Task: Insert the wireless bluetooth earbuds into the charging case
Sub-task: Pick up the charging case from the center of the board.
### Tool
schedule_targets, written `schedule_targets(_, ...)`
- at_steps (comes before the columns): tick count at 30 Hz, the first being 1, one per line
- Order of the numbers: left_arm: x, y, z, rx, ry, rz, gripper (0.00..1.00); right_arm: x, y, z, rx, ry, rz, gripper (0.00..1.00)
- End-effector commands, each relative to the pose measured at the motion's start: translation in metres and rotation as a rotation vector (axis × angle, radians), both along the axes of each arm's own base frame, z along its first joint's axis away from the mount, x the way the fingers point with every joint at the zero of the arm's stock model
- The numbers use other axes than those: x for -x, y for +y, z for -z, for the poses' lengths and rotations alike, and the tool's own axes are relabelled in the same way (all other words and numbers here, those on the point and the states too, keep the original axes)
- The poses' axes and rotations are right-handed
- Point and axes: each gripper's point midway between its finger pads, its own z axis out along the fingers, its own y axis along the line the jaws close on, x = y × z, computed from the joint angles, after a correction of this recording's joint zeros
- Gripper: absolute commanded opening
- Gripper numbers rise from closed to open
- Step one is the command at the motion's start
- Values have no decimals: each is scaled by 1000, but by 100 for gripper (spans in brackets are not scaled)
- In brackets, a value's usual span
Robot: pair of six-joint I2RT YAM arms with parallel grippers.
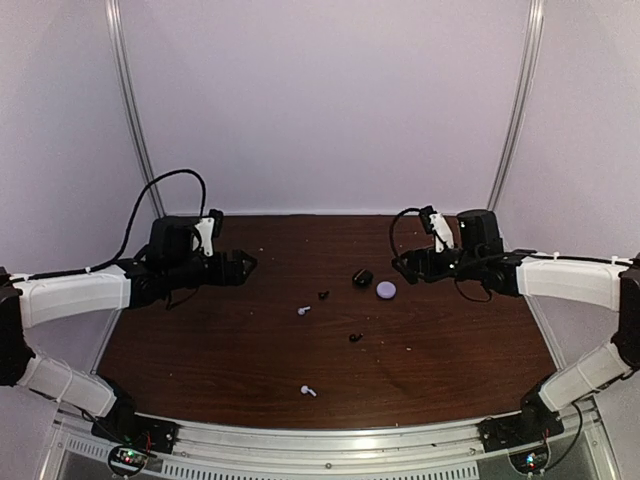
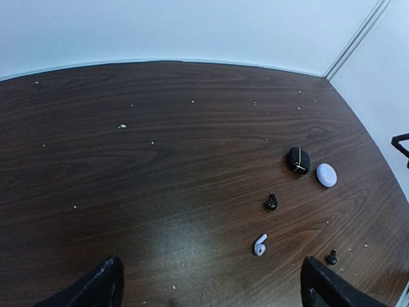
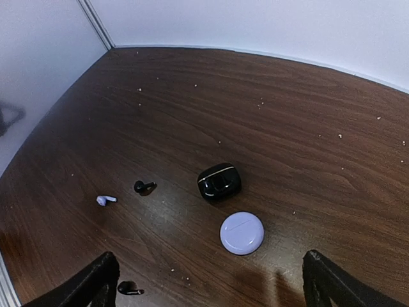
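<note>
Two closed charging cases lie side by side right of the table's middle: a black case (image 1: 362,278) (image 2: 298,160) (image 3: 219,181) and a round lavender case (image 1: 386,290) (image 2: 326,174) (image 3: 241,233). Loose earbuds lie on the wood: a black earbud (image 1: 323,295) (image 2: 271,203) (image 3: 144,187), a pale earbud (image 1: 303,310) (image 2: 260,245) (image 3: 105,200), a second black earbud (image 1: 355,338) (image 2: 331,258) (image 3: 130,289), and a second pale earbud (image 1: 308,391) nearer the front. My left gripper (image 1: 248,263) (image 2: 214,295) hovers open at the left, holding nothing. My right gripper (image 1: 399,266) (image 3: 208,291) is open just right of the cases.
The dark wooden table (image 1: 220,340) is bounded by white walls at the back and sides and a metal rail (image 1: 330,440) along the near edge. Small pale crumbs speckle the wood. Black cables (image 1: 165,185) loop above both wrists.
</note>
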Motion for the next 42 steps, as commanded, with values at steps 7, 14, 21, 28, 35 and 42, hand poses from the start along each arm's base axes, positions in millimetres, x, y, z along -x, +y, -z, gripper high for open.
schedule_targets(7, 13, -39, -29, 152, -117, 203, 98, -20, 11, 58, 180, 115, -184, 100)
schedule_targets(14, 27, -56, -34, 221, -135, 324, 98, -40, 5, 101, 188, 219, -253, 100)
schedule_targets(21, 30, -60, -32, 218, -144, 362, 98, -50, 6, 135, 230, 276, -294, 100)
schedule_targets(28, 29, -66, -33, 219, -149, 390, 98, -53, 10, 139, 260, 255, -336, 86)
schedule_targets(35, 24, -71, -29, 214, -142, 408, 98, -53, 13, 143, 293, 252, -364, 80)
schedule_targets(42, 22, -77, -26, 217, -131, 432, 98, -44, 25, 156, 367, 266, -405, 74)
